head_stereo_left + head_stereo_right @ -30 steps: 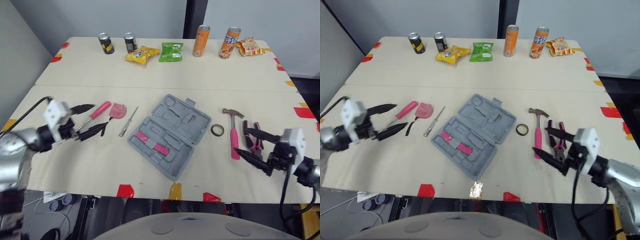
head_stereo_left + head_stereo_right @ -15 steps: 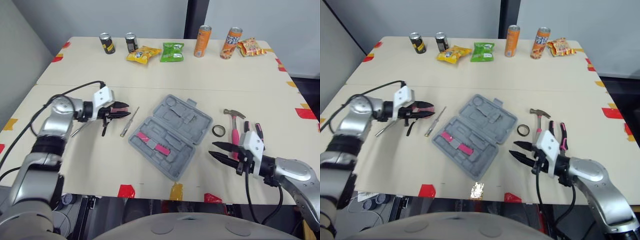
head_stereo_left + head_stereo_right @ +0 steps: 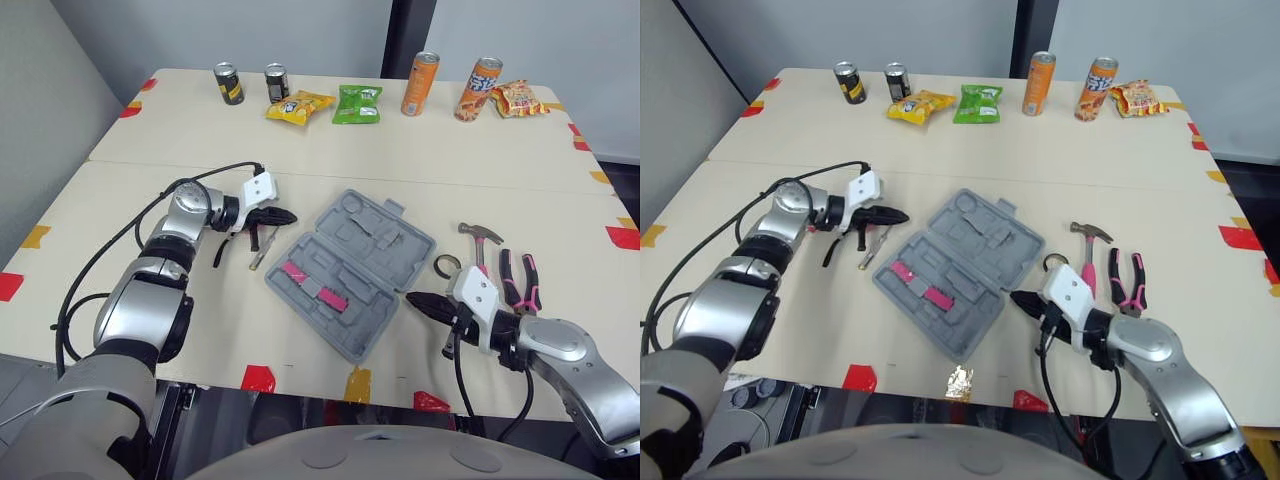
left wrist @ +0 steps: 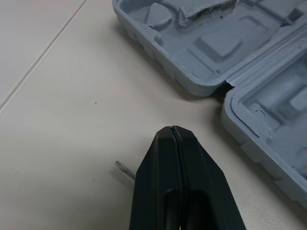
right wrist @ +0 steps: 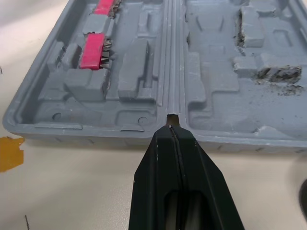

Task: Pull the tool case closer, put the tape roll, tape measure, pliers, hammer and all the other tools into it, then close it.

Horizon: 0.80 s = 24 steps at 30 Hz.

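Note:
The grey tool case (image 3: 372,243) lies open mid-table, with pink bits (image 3: 312,285) in its near half. My left gripper (image 3: 289,215) is shut and empty, its tip just left of the case (image 4: 211,62), above a thin screwdriver (image 3: 871,252). My right gripper (image 3: 411,298) is also shut and empty, with its tip at the hinge groove on the case's right edge (image 5: 216,72). To the right of the case lie the tape roll (image 3: 446,266), the pink-handled hammer (image 3: 479,233) and the pliers (image 3: 521,280). The left arm hides the other tools on the left.
Cans (image 3: 229,83) and snack bags (image 3: 300,105) line the far table edge, with more cans (image 3: 420,83) to their right. Red and yellow tape marks (image 3: 257,378) sit on the near edge. A seam (image 3: 500,188) crosses the table behind the case.
Both grippers have gone from open to shut and swung inward to the case's left and right sides. The camera has shifted slightly.

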{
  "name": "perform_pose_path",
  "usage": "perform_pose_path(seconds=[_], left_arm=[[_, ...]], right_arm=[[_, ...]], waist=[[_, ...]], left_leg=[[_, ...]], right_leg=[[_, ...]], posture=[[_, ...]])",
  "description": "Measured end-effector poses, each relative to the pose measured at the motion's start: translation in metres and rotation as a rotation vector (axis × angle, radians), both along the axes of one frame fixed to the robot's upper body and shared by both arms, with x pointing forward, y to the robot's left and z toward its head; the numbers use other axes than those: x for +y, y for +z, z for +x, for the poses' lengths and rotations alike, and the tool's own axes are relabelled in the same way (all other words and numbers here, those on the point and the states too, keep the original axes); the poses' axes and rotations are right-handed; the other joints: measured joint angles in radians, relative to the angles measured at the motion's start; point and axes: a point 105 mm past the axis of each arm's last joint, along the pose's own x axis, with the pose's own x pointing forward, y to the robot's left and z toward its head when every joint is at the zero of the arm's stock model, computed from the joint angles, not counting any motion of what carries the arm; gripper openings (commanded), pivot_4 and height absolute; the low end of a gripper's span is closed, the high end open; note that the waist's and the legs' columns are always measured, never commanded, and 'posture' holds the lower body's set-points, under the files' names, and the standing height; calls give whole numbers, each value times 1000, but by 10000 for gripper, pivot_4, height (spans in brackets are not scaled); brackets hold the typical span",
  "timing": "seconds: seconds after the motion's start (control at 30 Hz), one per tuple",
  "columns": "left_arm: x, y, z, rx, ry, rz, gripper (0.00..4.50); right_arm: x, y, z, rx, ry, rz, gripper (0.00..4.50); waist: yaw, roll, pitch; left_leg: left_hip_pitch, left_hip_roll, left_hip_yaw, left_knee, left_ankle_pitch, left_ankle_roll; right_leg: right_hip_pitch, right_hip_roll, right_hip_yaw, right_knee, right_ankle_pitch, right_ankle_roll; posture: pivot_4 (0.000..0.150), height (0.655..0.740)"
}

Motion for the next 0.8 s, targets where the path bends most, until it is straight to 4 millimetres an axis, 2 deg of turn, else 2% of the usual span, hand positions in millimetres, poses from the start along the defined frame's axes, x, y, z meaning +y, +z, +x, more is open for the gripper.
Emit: perform_pose_path(seconds=[0.2,0.8], left_arm=[[-12,-5,-1,8,-29,1,147],[-19,-12,-3,19,-57,30,147]], right_arm=[[2,-6,0,21,7,-23,310],[-1,-19,14,43,-1,-87,310]], waist=[[1,0,0],[1,0,0]], left_leg=[[0,0,0,1,0,0],[-1,1,0,1,0,0]], right_leg=[[0,0,1,0,0,0],[0,1,1,1,0,0]], posture=[[1500,7400],[1500,7400]])
